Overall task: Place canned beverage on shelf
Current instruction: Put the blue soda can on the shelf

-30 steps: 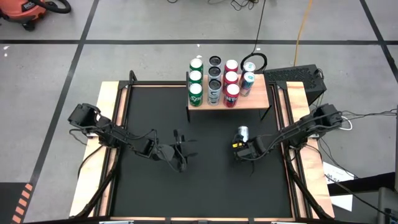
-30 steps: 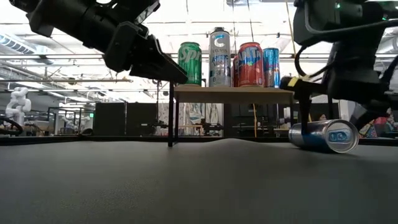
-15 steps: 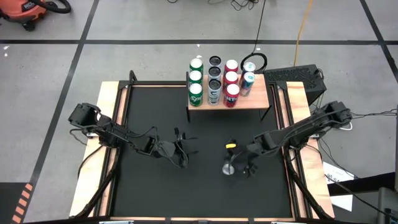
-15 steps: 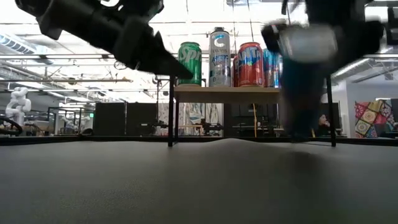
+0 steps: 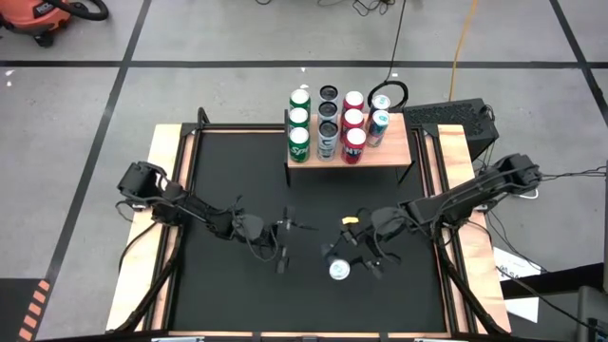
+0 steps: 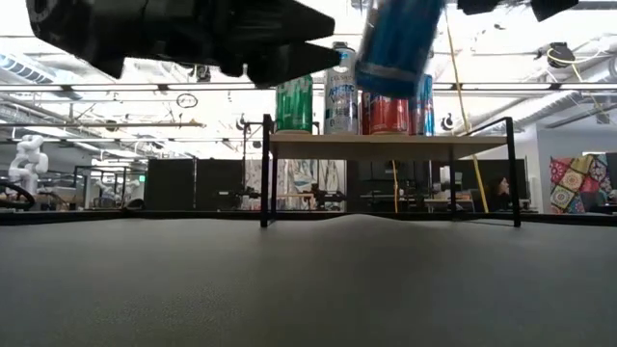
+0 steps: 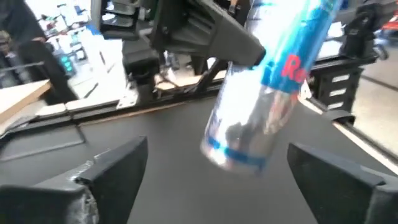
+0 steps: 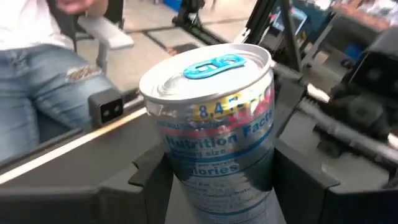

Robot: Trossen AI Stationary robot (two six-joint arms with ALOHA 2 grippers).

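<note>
The slim blue-and-silver drink can (image 5: 339, 271), lying on the mat a second ago, is now hanging lifted, clamped in the right gripper (image 5: 353, 258); left gripper (image 5: 288, 237), fingers spread, is waiting beside; tilted, it risks slipping before reaching the crowded light-wood shelf (image 5: 392, 150).

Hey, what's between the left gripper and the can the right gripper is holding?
Nothing: the high view shows only bare black mat between the open left gripper and the can held by the right gripper.
</note>
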